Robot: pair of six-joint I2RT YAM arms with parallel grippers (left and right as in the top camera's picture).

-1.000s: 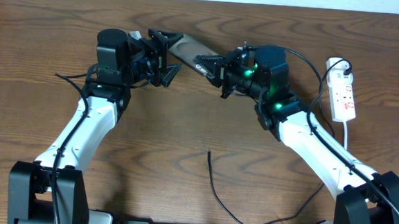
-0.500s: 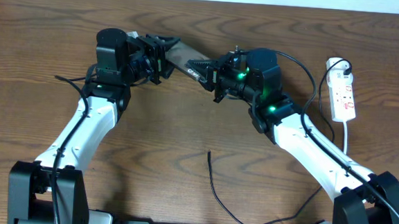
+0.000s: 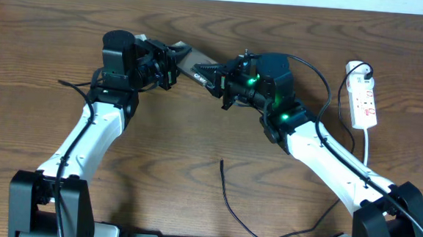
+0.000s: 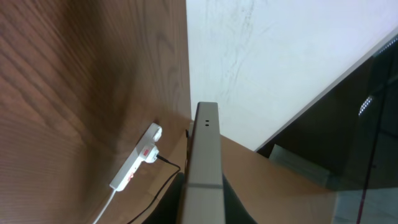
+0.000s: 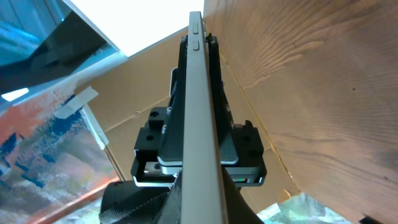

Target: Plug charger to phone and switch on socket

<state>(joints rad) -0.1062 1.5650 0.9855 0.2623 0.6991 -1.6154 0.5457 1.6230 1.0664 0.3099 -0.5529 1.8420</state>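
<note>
Nearest the arm bases, the charger [image 3: 222, 179] lies loose on the wooden table [image 3: 196, 132], its plug tip free and well apart from the phone. Further out, the phone [image 3: 193, 60] is held tilted above the table between both arms: the left gripper [image 3: 172, 62] is clamped on one end, the right gripper [image 3: 220, 76] closed on the other. Far right, the socket [image 3: 364, 102] lies flat with its white cord [image 3: 367, 146]
</note>
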